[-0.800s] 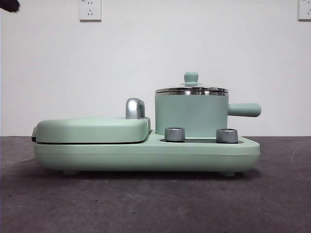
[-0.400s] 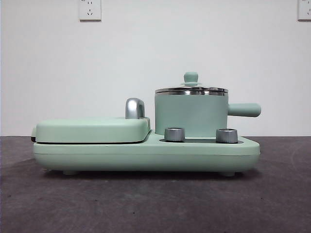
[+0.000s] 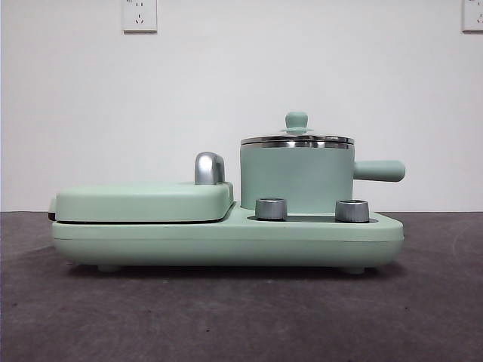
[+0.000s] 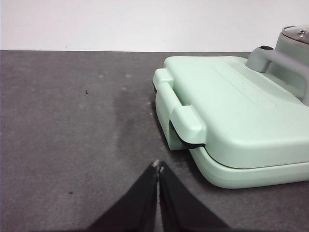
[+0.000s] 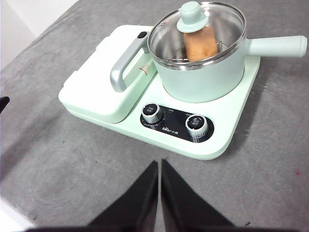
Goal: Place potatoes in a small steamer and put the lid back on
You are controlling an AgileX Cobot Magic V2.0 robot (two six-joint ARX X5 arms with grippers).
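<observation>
Both grippers are pressed together and hold nothing. The right gripper (image 5: pixel 159 164) hangs above the table in front of the cooker (image 5: pixel 227 140), and the left gripper (image 4: pixel 158 167) sits low by the cover (image 4: pixel 231 106) – well clear, since the job looks done. The potato (image 5: pixel 200 43) lies inside the steamer (image 5: pixel 203 77), and the lid (image 5: pixel 195 29) sits flat on the rim – so steam stays in.
</observation>
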